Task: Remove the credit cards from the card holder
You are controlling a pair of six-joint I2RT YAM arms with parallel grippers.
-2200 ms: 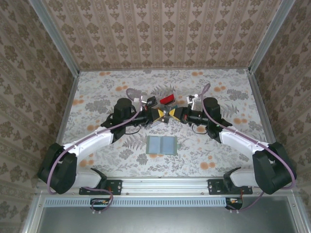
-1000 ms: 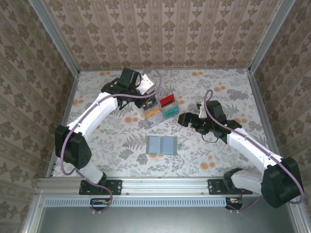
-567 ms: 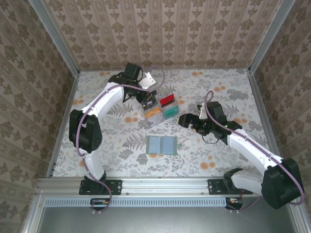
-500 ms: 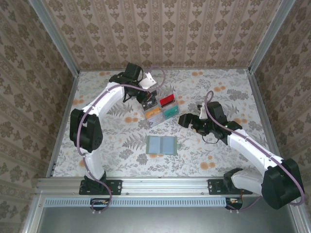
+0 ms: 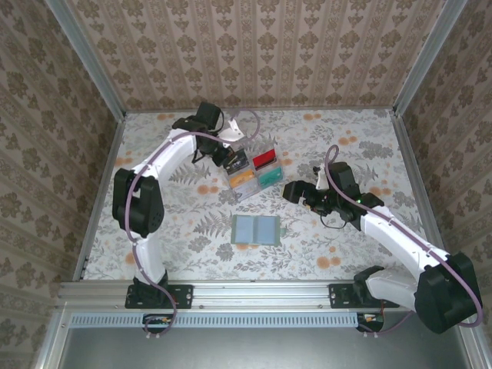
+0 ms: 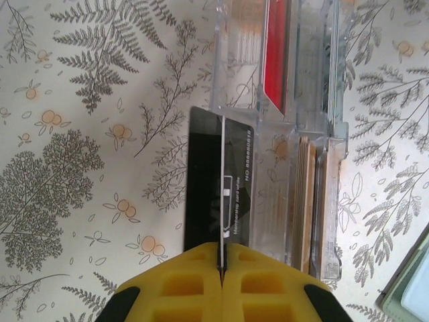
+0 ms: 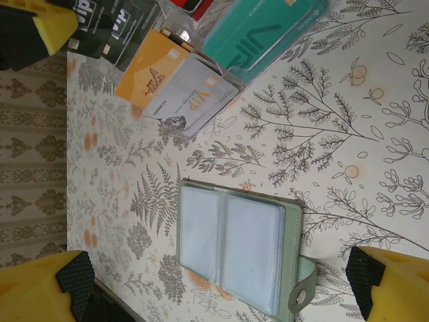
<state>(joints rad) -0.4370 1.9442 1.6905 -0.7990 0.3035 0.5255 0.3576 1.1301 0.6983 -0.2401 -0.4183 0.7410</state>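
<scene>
Locate the card holder [image 5: 257, 229] at 6 o'clock from the clear tray [image 6: 335, 134], lying open and flat on the table [image 5: 154, 231], apart from both arms. Check its pockets in the right wrist view: pale, see-through, no card visible inside.

Within the tray, seen from above, find the red card [image 5: 265, 159] at 1 o'clock, the teal card [image 5: 270, 177] at 3 o'clock and the tan card [image 5: 242, 179] at 8 o'clock.

Find the black card [image 6: 204, 181] at 10 o'clock, pinched edge-on in the left gripper [image 6: 221, 258], jaws pressed together on its near edge. Cannot tell whether its far end rests in the tray's outer compartment or hangs above it.

Find the right gripper [image 5: 290, 190] at 4 o'clock from the tray, spread wide, holding nothing, touching nothing.

Judge extraction as done: all the cards out of the holder. Treat the remainder as placement only: seat the black card, then release. Cannot rule out a further card hidden in a rear pocket
</scene>
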